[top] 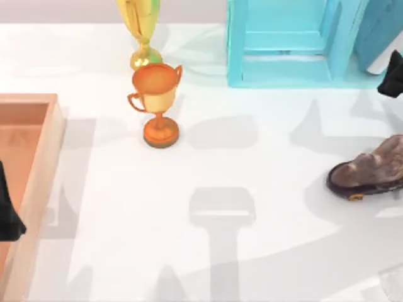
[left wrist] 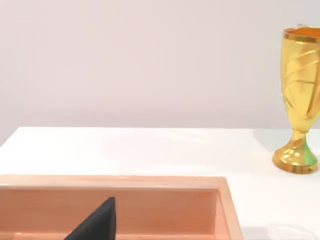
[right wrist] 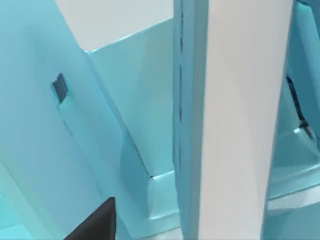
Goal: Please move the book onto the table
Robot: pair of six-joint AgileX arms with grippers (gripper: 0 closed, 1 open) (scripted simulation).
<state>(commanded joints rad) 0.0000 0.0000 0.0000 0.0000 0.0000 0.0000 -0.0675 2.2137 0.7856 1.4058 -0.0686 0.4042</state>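
Note:
The book (top: 380, 28), teal-blue with white page edges, stands leaning at the right end of the turquoise shelf unit (top: 283, 44) at the back right of the table (top: 277, 182). My right gripper (top: 393, 75) hovers just in front of the book. In the right wrist view the book's white page edge (right wrist: 240, 120) and teal cover rise very close, with the shelf's walls (right wrist: 45, 150) around it. My left gripper (top: 9, 217) is parked at the far left over the wooden tray.
An orange-brown wooden tray (top: 47, 157) lies at the left edge. A gold trophy (top: 141, 31) and an orange trophy (top: 157, 104) stand at the back left. A brown shoe (top: 371, 170) lies at the right, in front of the shelf.

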